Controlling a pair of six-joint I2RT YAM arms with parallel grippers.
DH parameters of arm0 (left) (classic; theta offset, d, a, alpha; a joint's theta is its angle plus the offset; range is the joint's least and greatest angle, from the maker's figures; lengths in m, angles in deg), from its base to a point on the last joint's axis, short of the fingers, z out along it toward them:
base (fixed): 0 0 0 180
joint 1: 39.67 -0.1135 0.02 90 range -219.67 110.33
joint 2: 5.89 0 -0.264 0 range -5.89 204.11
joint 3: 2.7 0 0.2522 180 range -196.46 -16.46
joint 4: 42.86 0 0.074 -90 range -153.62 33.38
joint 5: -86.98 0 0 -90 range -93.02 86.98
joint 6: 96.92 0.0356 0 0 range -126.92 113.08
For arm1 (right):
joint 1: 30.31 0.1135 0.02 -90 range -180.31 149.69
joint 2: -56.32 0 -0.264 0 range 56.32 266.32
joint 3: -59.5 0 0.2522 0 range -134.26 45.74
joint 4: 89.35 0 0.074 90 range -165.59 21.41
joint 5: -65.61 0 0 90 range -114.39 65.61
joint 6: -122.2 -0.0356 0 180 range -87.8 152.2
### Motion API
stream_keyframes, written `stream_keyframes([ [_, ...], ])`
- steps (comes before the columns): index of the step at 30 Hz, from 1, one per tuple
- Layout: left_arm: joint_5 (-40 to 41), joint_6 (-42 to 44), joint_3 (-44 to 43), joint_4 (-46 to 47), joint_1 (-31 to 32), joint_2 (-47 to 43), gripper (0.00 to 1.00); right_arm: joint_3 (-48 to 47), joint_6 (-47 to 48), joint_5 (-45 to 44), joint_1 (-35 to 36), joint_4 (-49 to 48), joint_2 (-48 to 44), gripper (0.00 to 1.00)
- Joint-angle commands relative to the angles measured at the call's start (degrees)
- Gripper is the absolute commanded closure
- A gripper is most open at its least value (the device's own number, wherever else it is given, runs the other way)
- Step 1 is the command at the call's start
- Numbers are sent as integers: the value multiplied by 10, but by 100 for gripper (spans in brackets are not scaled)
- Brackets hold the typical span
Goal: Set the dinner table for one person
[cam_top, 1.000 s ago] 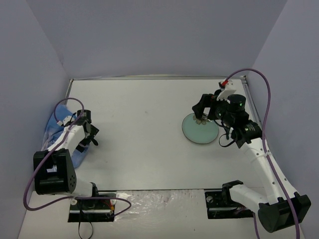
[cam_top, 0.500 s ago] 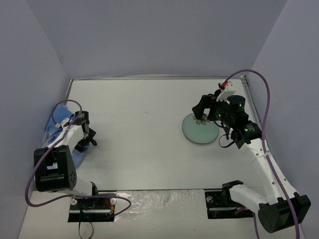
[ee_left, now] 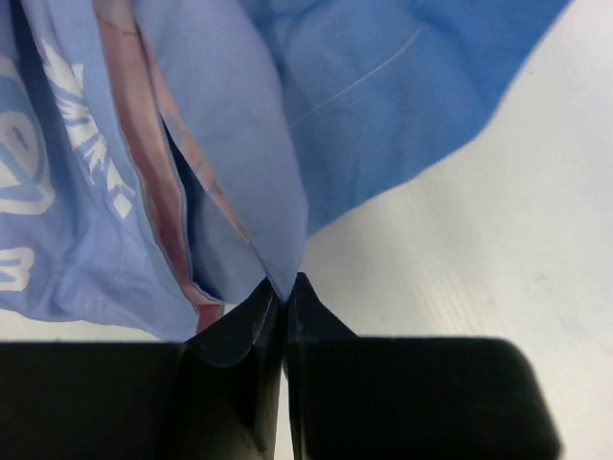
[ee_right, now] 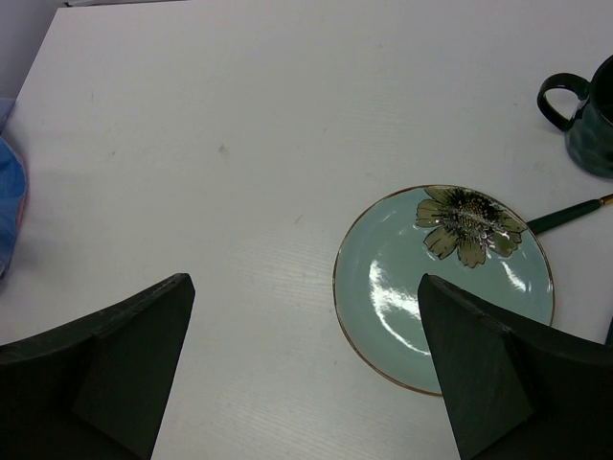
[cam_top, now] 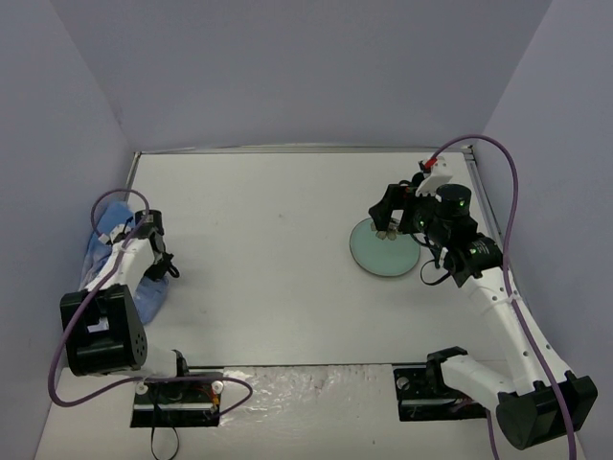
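Note:
The dinner table [cam_top: 278, 278] is a wide white top. A crumpled blue placemat [cam_top: 103, 251] with white print lies bunched at its left edge. My left gripper [cam_top: 164, 271] is low at the placemat's near right side. In the left wrist view its jaws [ee_left: 284, 285] are shut on a fold of the blue placemat [ee_left: 364, 105]. A pale green plate [cam_top: 383, 249] with a flower motif lies flat at the right. My right gripper [cam_top: 385, 217] hovers over the plate's far edge. It stands wide open [ee_right: 305, 287] and empty, with the plate [ee_right: 445, 287] below its right finger.
A dark green mug [ee_right: 584, 120] stands beyond the plate at the far right. A green-handled utensil [ee_right: 565, 216] lies beside the plate's rim. Grey walls close in the table on three sides. The arm bases sit at the near edge.
My left gripper has moved a little left toward the placemat and closed on its fold. The right arm and the plate have not moved.

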Motion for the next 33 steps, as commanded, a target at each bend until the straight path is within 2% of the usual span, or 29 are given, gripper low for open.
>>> stream_keyframes([
  [1,-75,37,-159,-42,-5,-77,100,-20,-1,16,2,-40,-8,0],
  [3,-145,48,-234,-52,-5,-75,100,-27,-6,18,2,-41,-3,0],
  [4,-147,49,-271,-58,-4,-69,100,-28,-7,19,2,-41,-3,0],
  [6,-245,52,-387,-69,-2,-40,100,-35,-11,26,2,-42,3,0],
  [11,-390,44,-610,-47,15,-6,100,-49,-19,38,3,-47,14,0],
  [15,-485,32,-691,-5,17,-19,100,-62,-24,42,4,-51,21,0],
  [18,-527,15,-651,41,28,-62,100,-66,-28,48,4,-53,26,0],
  [22,-534,11,-517,82,84,-131,100,-69,-55,48,4,-53,39,0],
  [27,-541,28,-385,69,115,-199,100,-66,-87,60,17,-57,70,0],
  [31,-506,54,-348,45,119,-226,100,-56,-87,49,67,-93,104,3],
  [33,-498,61,-326,43,120,-231,100,-46,-74,36,120,-113,134,3],
])
